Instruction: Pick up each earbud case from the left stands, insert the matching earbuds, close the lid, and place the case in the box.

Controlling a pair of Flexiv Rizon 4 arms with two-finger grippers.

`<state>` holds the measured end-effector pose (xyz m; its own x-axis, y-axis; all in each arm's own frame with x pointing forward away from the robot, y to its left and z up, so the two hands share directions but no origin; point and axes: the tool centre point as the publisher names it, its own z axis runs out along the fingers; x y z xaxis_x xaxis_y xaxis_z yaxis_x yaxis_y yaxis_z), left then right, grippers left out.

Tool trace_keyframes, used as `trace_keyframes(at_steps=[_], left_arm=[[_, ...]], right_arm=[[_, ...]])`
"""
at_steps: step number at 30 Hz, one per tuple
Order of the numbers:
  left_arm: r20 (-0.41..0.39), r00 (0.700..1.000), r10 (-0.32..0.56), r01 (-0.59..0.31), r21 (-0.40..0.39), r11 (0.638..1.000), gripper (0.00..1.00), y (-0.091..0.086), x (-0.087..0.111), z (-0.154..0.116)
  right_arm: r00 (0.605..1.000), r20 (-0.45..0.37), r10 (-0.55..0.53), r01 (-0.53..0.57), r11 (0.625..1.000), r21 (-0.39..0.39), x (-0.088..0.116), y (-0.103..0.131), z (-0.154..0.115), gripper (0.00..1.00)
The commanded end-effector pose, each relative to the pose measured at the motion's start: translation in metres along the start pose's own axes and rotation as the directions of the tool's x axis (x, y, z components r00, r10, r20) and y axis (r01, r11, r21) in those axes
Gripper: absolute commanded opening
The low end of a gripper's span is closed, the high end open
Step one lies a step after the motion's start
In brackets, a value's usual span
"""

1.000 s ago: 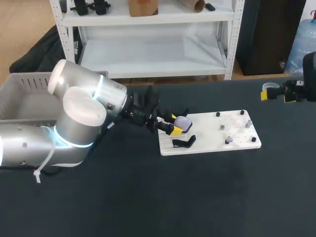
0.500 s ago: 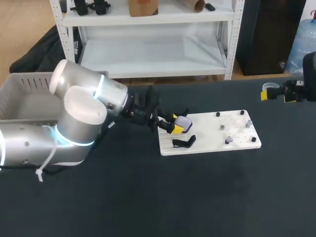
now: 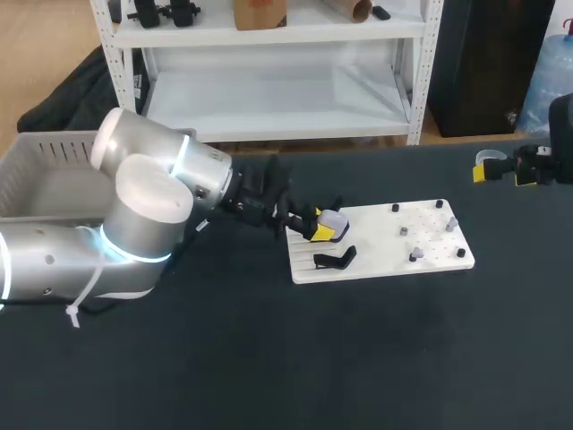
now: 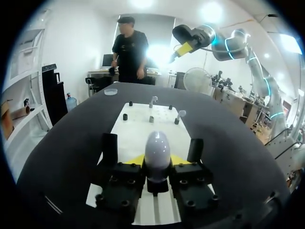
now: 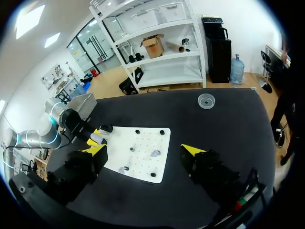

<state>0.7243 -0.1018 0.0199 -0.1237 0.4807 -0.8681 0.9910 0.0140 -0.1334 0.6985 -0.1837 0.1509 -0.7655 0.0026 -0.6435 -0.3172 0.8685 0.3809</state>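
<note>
1. Head view. Your left gripper (image 3: 311, 228) is at the left end of the white board (image 3: 385, 246). Its fingers are clamped on the lavender earbud case (image 3: 332, 221), which sits low over that end of the board, just beside the black stand (image 3: 336, 260). Your right gripper (image 3: 506, 170) hangs well off the board's far right corner, fingers spread and holding nothing. The grey box (image 3: 36, 179) is well apart from the board's left end, past the left arm.

2. Left wrist view. Both yellow tips touch the flanks of the earbud case (image 4: 157, 145). The lid looks shut. The earbuds (image 4: 180, 114) stand further along the board, ahead of the fingers.

3. Right wrist view. The fingers are wide apart and empty, high above the white board (image 5: 143, 138). The earbud case (image 5: 96, 138) is at the board's end nearest the left arm.

4. Risks, as judged:
   - The case is smooth and rounded, so an off-centre pinch could squirt it out of the tips.
   - A lift that catches the stand could drag the board and topple the earbuds.
   - With the lid shut, nothing can be inserted until it is opened.
</note>
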Motion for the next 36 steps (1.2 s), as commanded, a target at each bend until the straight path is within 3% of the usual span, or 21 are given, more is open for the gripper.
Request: trace_keyframes(at_steps=[1,9,15,20,27,36], left_arm=[[0.011,1.0,0.01,-0.01,-0.013,1.0,0.0,-0.002,-0.003,-0.009],[0.048,0.995,0.085,-0.083,-0.048,0.995,0.0,-0.012,-0.034,-0.041],[-0.009,0.988,0.153,-0.153,-0.134,0.979,0.0,-0.008,-0.069,-0.054],[-0.017,0.985,0.169,-0.17,-0.179,0.969,0.0,0.01,-0.091,-0.052],[-0.053,0.98,0.191,-0.197,-0.184,0.963,0.0,0.029,-0.11,-0.037],[-0.055,0.965,0.255,-0.261,-0.155,0.953,0.0,0.027,-0.126,-0.015]], right_arm=[[1.0,-0.001,-0.001,0.001,1.0,-0.004,0.0,-0.001,0.001,1.0],[1.0,-0.001,-0.001,0.001,1.0,-0.004,0.0,-0.001,0.001,1.0],[1.0,-0.001,-0.001,0.001,1.0,-0.004,0.0,-0.001,0.001,1.0],[1.0,0.009,-0.014,0.013,0.999,0.031,-0.001,0.043,0.004,1.0],[0.999,0.03,-0.036,0.036,0.999,-0.003,0.002,0.085,0.001,1.0],[0.996,-0.044,-0.082,0.078,0.994,-0.07,0.019,0.119,0.021,1.0]])
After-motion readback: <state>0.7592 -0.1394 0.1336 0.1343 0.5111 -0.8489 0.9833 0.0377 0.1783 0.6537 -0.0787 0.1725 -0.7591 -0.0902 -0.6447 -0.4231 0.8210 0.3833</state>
